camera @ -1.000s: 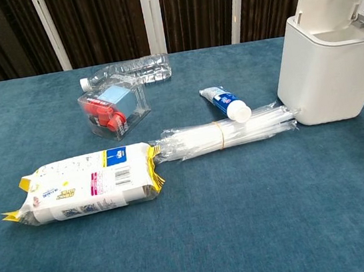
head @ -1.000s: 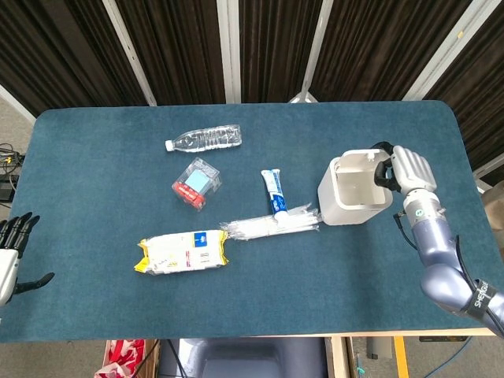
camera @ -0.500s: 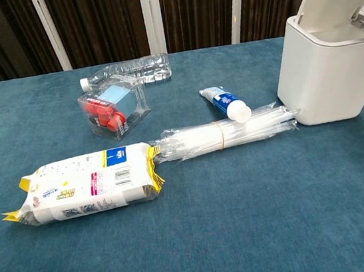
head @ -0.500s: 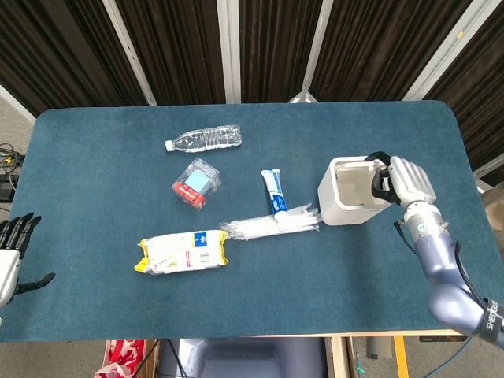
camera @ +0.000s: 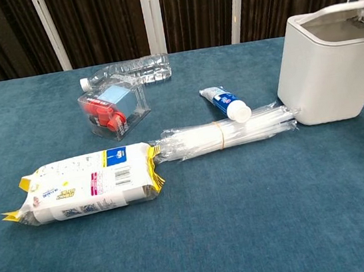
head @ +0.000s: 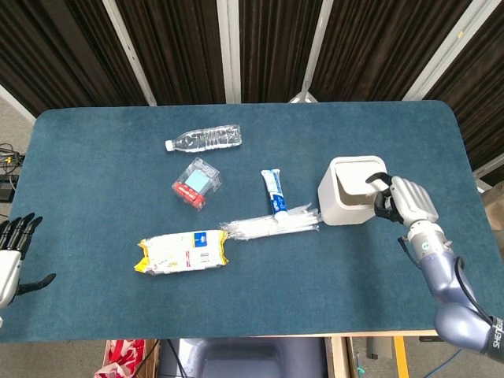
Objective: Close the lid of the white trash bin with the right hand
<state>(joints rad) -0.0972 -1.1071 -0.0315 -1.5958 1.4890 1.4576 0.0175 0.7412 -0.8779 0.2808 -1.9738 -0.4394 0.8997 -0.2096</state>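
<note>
The white trash bin (head: 346,205) stands on the right side of the blue table, and it also fills the right edge of the chest view as the bin (camera: 328,76). Its lid (head: 356,175) is still tilted, partly open, over the opening; in the chest view the lid (camera: 343,9) is raised above the rim with a wide gap. My right hand (head: 405,198) is at the bin's right edge, fingers curled, dark fingertips (head: 378,187) touching the lid. My left hand (head: 12,250) hangs off the table's left edge with its fingers spread, holding nothing.
A bundle of clear straws (head: 269,227) and a toothpaste tube (head: 273,191) lie right next to the bin's left side. Farther left are a wet-wipes pack (head: 183,252), a clear box with red caps (head: 197,183) and a water bottle (head: 205,140).
The lid has swung from upright down to partly closed. My right hand has followed it, moving down and toward me along the bin's right side. The left hand stayed put.
</note>
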